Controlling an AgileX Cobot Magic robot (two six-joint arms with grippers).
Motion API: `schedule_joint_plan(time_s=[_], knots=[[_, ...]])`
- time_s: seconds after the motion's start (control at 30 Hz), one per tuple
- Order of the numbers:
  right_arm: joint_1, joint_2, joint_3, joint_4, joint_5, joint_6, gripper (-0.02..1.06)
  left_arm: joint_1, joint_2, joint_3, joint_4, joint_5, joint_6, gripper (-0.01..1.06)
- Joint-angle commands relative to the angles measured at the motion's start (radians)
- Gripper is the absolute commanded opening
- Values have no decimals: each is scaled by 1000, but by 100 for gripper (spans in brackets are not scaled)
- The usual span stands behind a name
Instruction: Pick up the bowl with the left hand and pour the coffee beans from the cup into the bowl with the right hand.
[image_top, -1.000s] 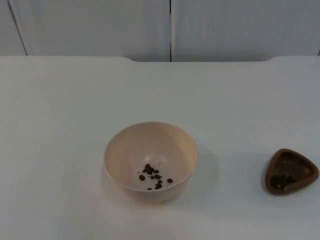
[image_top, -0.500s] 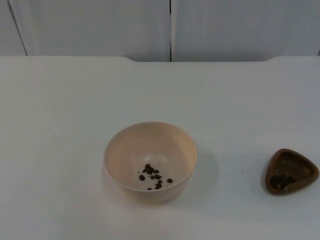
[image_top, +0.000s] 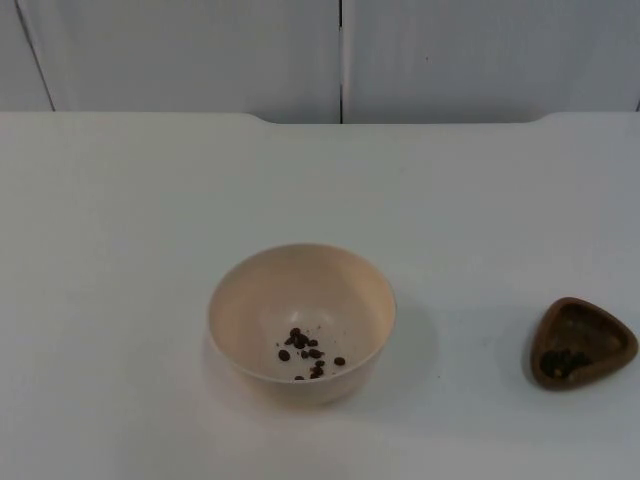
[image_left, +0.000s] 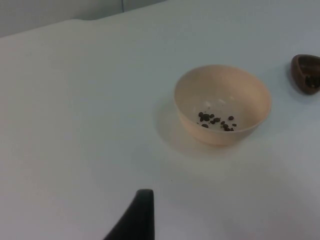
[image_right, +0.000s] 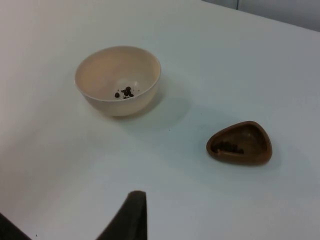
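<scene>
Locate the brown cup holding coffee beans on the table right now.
In the top view the brown cup stands on the white table near its right edge, to the right of the beige bowl and apart from it.

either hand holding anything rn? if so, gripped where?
Nothing held. The bowl and the brown cup both sit free on the table, apart from each other, with no hand on either.

The top camera looks down and forward over the bowl (image_top: 301, 322), which both wrist cameras share from nearer, opposite sides.
</scene>
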Motion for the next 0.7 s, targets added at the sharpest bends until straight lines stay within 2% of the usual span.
schedule_joint_plan(time_s=[0.0, 0.37, 0.53, 0.67], knots=[[-6, -2, 2, 1, -5, -4, 105, -5, -4, 4, -7, -2, 1, 105], [-14, -2, 2, 3, -6, -4, 105, -5, -4, 4, -7, -2, 1, 105], [-80, -2, 2, 3, -6, -4, 105, -5, -4, 4, -7, -2, 1, 105], [-170, -2, 2, 3, -6, -4, 105, -5, -4, 4, -7, -2, 1, 105]])
